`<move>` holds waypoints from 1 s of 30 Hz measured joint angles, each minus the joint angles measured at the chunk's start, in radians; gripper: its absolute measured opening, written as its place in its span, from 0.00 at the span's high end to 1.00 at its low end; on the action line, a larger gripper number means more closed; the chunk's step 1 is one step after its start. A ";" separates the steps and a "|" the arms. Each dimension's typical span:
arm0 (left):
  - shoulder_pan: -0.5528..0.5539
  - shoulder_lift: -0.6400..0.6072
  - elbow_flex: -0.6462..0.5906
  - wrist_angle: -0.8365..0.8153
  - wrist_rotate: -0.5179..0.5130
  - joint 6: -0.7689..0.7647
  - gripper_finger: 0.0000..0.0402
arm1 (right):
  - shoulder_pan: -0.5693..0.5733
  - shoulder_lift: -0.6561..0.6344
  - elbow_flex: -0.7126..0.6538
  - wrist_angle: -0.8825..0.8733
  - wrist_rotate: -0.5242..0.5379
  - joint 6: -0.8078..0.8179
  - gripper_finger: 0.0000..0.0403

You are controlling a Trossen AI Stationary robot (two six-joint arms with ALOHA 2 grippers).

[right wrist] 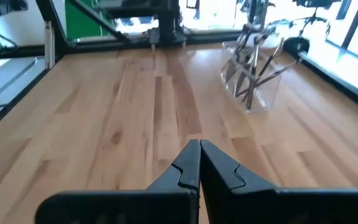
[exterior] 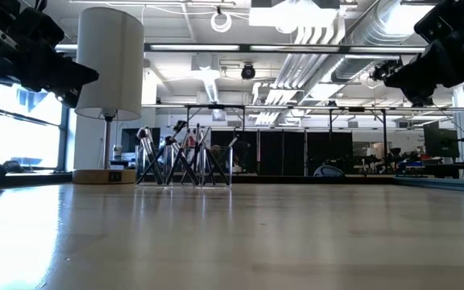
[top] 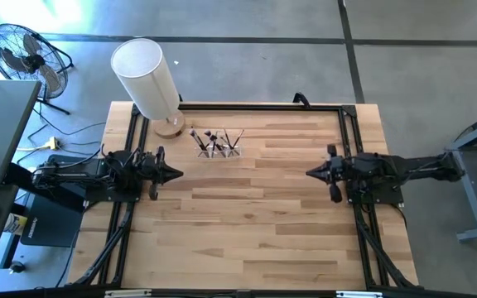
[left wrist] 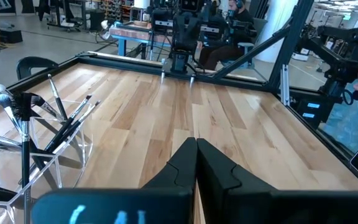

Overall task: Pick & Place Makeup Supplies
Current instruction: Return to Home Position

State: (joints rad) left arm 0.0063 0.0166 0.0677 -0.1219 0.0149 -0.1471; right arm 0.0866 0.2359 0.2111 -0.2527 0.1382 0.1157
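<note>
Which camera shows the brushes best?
The left wrist view: the brushes are nearest, with separate handles and bristle tips visible, though cut off at the edge. The low view shows them side-on, farther off; the high view, a small cluster; the right wrist view, a distant bundle.

Two black jointed arms (top: 98,174), left end effector (top: 175,174) and right end effector (top: 311,172) with dark wedge-shaped tips, seemingly matte

Dark-tipped makeup brushes (top: 216,143) upright in holder (top: 232,153)
</note>
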 joint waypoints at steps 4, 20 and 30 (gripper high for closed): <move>0.000 0.000 0.000 0.000 0.000 0.000 1.00 | -0.029 -0.075 0.000 -0.005 -0.023 -0.020 1.00; 0.000 0.000 0.000 0.000 0.000 0.000 1.00 | -0.034 -0.223 0.001 -0.093 -0.024 -0.021 1.00; 0.000 0.000 0.000 0.000 0.000 0.000 1.00 | -0.034 -0.223 0.001 -0.102 0.040 -0.064 1.00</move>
State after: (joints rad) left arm 0.0063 0.0164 0.0677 -0.1219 0.0147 -0.1471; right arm 0.0528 0.0132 0.2119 -0.3552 0.1783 0.0514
